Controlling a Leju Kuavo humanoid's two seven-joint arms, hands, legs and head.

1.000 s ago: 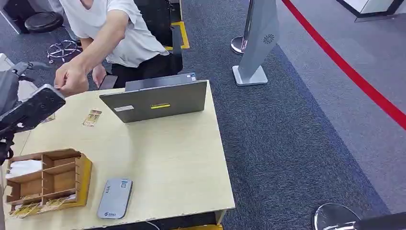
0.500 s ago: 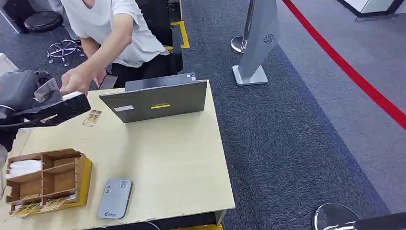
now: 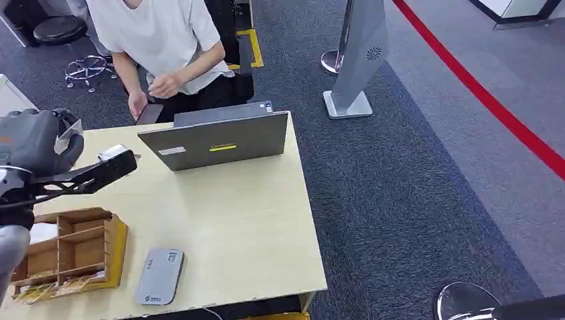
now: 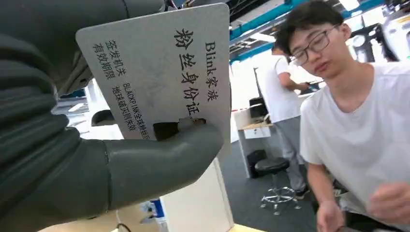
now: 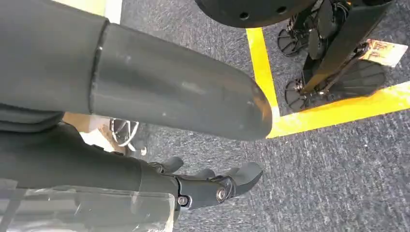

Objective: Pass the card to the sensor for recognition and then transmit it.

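A grey card (image 4: 159, 72) printed with black characters is pinched between the thumb and fingers of my left hand (image 4: 154, 157). In the head view my left hand (image 3: 86, 173) hovers over the table's far left part, and the card's (image 3: 112, 153) pale edge shows at its fingertips. The grey card sensor (image 3: 160, 275) lies flat near the table's front edge, well in front of that hand. My right hand (image 5: 212, 187) hangs over dark carpet with nothing in it, fingers loosely apart.
A grey laptop (image 3: 216, 139) stands at the back of the wooden table (image 3: 233, 213). A person in a white shirt (image 3: 163, 40) sits behind it. A wooden compartment box (image 3: 73, 250) sits left of the sensor. A grey sign stand (image 3: 363, 53) is on the carpet.
The person's hand, which reached to my left hand, has drawn back to their body. My left hand has swung right and lower over the table, with the card now in it.
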